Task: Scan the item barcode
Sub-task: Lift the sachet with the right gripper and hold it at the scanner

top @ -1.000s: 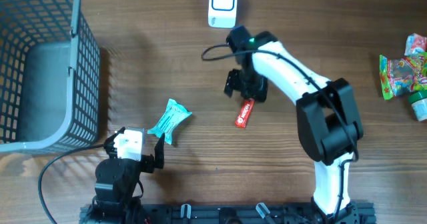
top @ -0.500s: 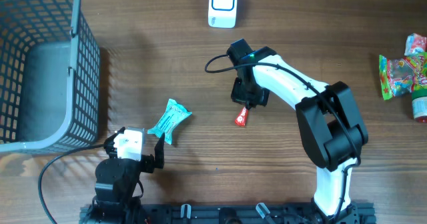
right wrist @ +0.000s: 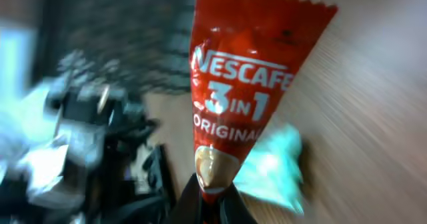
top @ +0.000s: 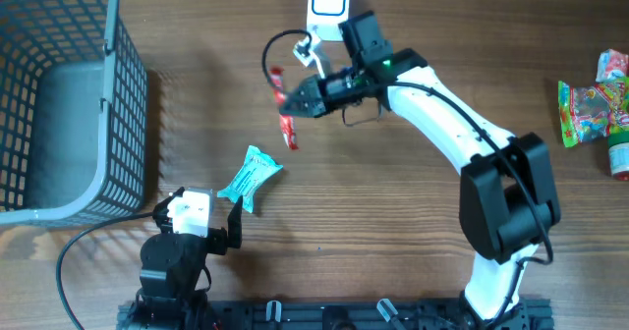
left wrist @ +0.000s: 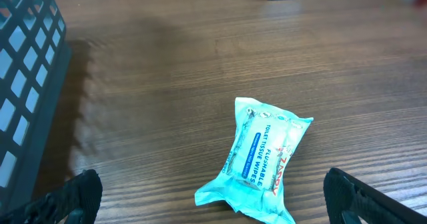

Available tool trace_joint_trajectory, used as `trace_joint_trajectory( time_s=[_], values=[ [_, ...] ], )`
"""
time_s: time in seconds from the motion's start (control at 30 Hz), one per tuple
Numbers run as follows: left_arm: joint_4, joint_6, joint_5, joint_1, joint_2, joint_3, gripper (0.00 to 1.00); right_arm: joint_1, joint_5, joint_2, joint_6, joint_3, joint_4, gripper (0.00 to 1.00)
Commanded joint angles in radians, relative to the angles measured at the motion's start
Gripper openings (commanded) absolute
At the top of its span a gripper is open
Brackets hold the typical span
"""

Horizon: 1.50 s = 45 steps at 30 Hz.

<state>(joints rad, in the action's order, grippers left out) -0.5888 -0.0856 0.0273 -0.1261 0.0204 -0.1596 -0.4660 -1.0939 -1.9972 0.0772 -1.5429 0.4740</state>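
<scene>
Aloft, your right gripper (top: 295, 102) is clamped on the red foil Nescafé 3-in-1 coffee sachet (right wrist: 240, 97), near the white boxy scanner (top: 327, 6). Your left gripper (left wrist: 217, 204) stands wide open just short of a teal plastic wipes packet (left wrist: 263, 161) on the wooden table (top: 413, 232).

Grey mesh basket (top: 133, 124) at far left of wooden table (top: 393, 242). Teal wipes pack (top: 250, 178) lying flat near basket, not touching. Colourful snack packets (top: 593, 99) at right edge, small container (top: 619, 158) just beside.
</scene>
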Motion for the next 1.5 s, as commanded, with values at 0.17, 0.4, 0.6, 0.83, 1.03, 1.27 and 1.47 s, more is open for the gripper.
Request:
trace_joint_trajectory(
  time_s=[0.17,0.4,0.6,0.83,1.03,1.27,1.47],
  values=[
    [0.002,-0.015,-0.002,-0.006,-0.004,0.006,1.00,-0.093,-0.039,0.008,-0.477,-0.013,-0.386,0.04],
    [0.002,-0.015,-0.002,-0.006,-0.004,0.006,1.00,-0.105,-0.040,0.008,-0.204,-0.013,-0.836,0.04],
    [0.002,-0.015,-0.002,-0.006,-0.004,0.006,1.00,-0.101,-0.532,0.008,0.320,-0.013,-0.822,0.05],
    [0.002,-0.015,-0.002,-0.006,-0.004,0.006,1.00,-0.133,-0.484,0.008,-0.219,-0.006,-0.859,0.04],
    [0.002,-0.015,-0.003,-0.006,-0.004,0.006,1.00,-0.175,0.075,0.008,-0.753,-0.006,-0.904,0.04],
    [0.002,-0.015,-0.002,-0.006,-0.004,0.006,1.00,-0.202,0.278,0.008,-0.831,-0.006,-1.244,0.04],
    [0.002,-0.015,-0.003,-0.006,-0.004,0.006,1.00,-0.226,0.676,0.008,-1.214,-0.006,-1.221,0.04]
  ],
)
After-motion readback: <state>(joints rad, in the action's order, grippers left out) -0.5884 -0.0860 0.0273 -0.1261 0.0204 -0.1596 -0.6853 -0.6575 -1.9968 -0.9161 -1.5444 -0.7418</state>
